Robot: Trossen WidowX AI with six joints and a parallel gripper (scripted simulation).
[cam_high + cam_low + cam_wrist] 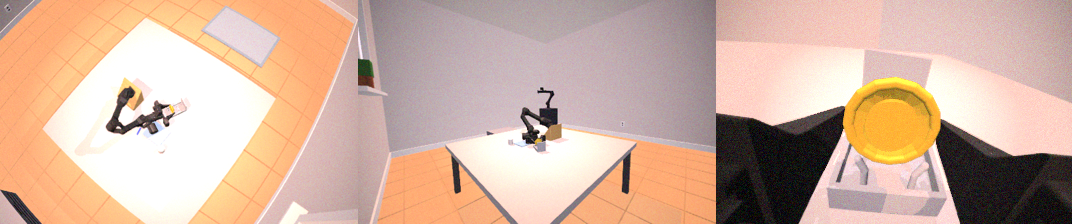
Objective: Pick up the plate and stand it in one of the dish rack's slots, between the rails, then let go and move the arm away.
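Observation:
The plate (891,120) (171,108) (537,141) is round and yellow-orange. It stands upright, face toward the wrist camera, between my two dark fingers. My gripper (892,118) (169,111) is shut on the plate by its rim. The plate hangs over the near end of the grey dish rack (888,197) (179,107) (540,146), its lower edge down between the rails. Two curved pale prongs (860,169) show inside the rack under the plate. In the wrist view the rack's far part is hidden behind the plate.
A tan wedge-shaped box (132,93) (553,132) stands by the arm's base. A pale blue mat (158,128) (521,143) lies under the arm, a small white cup (161,149) (510,142) beyond it. A second dark arm on a black box (548,116) stands behind the table.

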